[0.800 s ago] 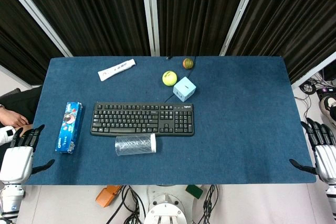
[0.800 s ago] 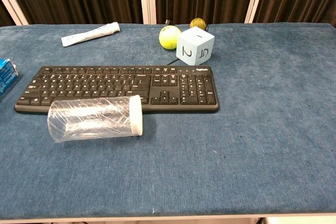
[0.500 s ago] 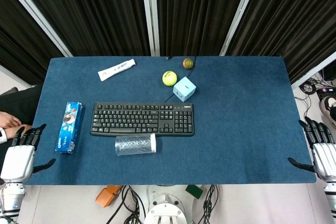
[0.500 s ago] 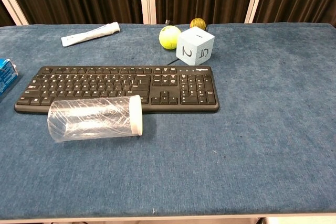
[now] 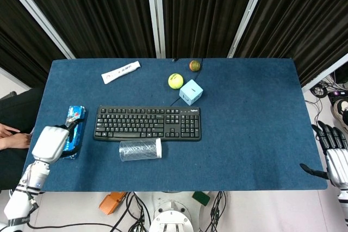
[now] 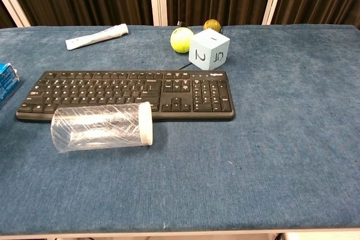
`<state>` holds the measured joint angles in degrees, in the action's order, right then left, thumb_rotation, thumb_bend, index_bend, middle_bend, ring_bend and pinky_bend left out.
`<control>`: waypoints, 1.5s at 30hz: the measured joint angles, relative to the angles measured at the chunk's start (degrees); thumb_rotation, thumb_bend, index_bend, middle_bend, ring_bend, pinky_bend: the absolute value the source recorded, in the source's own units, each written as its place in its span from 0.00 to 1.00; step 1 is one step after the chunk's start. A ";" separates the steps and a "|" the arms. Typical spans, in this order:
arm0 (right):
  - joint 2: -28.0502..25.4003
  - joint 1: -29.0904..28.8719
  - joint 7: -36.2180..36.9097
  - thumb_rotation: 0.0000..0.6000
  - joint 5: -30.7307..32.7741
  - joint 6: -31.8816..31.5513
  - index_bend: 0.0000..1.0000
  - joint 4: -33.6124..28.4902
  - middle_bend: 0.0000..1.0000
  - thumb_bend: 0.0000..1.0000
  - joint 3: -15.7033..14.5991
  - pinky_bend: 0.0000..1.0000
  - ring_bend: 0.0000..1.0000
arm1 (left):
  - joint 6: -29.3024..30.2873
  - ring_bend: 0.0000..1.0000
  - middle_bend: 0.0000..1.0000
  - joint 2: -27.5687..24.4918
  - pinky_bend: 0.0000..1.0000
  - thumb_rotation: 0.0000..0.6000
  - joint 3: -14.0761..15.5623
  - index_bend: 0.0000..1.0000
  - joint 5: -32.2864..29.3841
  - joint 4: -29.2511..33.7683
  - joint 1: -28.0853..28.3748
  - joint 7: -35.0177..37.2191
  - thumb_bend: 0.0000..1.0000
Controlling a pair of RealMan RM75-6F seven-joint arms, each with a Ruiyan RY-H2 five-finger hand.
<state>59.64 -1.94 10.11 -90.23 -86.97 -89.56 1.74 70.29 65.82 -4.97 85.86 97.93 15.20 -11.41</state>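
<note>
Left hand (image 5: 51,142): positioned at the lower left of the head view, over the lower half of the blue snack packet (image 5: 74,122) and overlapping it. Whether the fingers grip the packet cannot be told. The packet lies at the left edge of the blue table (image 5: 255,123), just left of the black keyboard (image 5: 147,123).

Right hand (image 5: 336,158): at the lower right edge of the frame, off the table edge, fingers spread, holding nothing.

A clear plastic jar (image 6: 101,127) lies on its side directly below the keyboard. In the upper centre sit a tennis ball (image 5: 175,81), a light blue cube (image 5: 191,92) and a small ball (image 5: 194,66); a white tube (image 5: 120,71) lies at the upper left.
</note>
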 measured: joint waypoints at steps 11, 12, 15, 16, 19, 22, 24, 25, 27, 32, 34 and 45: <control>-0.05 0.02 -0.36 1.00 0.58 0.25 0.00 -0.21 0.00 0.08 -0.04 0.00 0.00 | -20.57 0.92 0.95 1.82 0.88 1.00 -4.48 0.26 -17.12 0.25 14.81 -6.42 0.75; -0.03 0.02 -0.39 1.00 0.64 0.28 0.00 -0.22 0.00 0.08 -0.04 0.00 0.00 | -21.60 0.93 0.95 2.27 0.88 1.00 -4.60 0.25 -18.75 -0.09 15.76 -7.09 0.76; -0.04 0.02 -0.57 1.00 0.79 0.35 0.00 -0.32 0.00 0.08 -0.01 0.00 0.00 | -24.62 0.93 0.95 3.99 0.88 1.00 -4.67 0.25 -23.55 -1.50 18.76 -9.09 0.76; -0.04 0.00 -0.68 1.00 0.81 0.38 0.00 -0.36 0.00 0.08 0.00 0.00 0.00 | -25.34 0.93 0.95 4.58 0.88 1.00 -4.57 0.25 -24.72 -2.03 19.60 -9.70 0.76; -0.09 -0.09 -1.06 1.00 0.83 0.55 0.00 -0.61 0.00 0.08 -0.01 0.00 0.00 | -26.84 0.93 0.95 6.45 0.88 1.00 -3.80 0.25 -27.57 -3.86 21.69 -11.47 0.76; -0.17 -0.20 -1.56 1.00 0.84 0.68 0.00 -1.06 0.00 0.08 0.01 0.00 0.00 | -27.49 0.93 0.95 7.75 0.88 1.00 -2.81 0.25 -29.60 -5.30 22.93 -12.30 0.76; -0.25 -0.24 -1.83 1.00 0.86 0.73 0.00 -1.33 0.00 0.08 0.01 0.00 0.00 | -27.76 0.93 0.95 8.39 0.88 1.00 -2.12 0.25 -30.80 -6.04 23.58 -12.67 0.76; -0.29 -0.24 -1.94 1.00 0.89 0.75 0.00 -1.44 0.00 0.08 0.01 0.00 0.00 | -27.84 0.93 0.95 8.62 0.88 1.00 -1.78 0.25 -31.27 -6.37 23.83 -12.79 0.76; -0.34 -0.22 -2.14 1.00 0.99 0.77 0.00 -1.61 0.00 0.08 -0.01 0.00 0.00 | -27.91 0.93 0.95 9.01 0.88 1.00 -1.02 0.25 -32.11 -6.98 24.33 -12.95 0.76; -0.32 -0.18 -2.42 1.00 1.16 0.91 0.00 -1.79 0.00 0.08 -0.07 0.00 0.00 | -27.51 0.93 0.95 9.66 0.88 1.00 0.14 0.25 -32.74 -7.81 24.98 -12.73 0.76; -0.31 -0.19 -2.49 1.00 1.21 0.99 0.00 -1.83 0.00 0.08 -0.09 0.00 0.00 | -27.52 0.93 0.95 9.90 0.88 1.00 0.44 0.25 -33.01 -8.13 25.26 -12.64 0.76; -0.44 0.23 -2.36 1.00 1.34 0.41 0.00 -1.82 0.00 0.08 -0.15 0.00 0.00 | -27.23 0.93 0.95 10.37 0.88 1.00 1.80 0.25 -34.36 -8.69 26.57 -12.04 0.75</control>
<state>59.19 -1.71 7.75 -88.89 -86.56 -91.38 1.59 43.06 76.19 -3.17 51.50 89.25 41.77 -23.45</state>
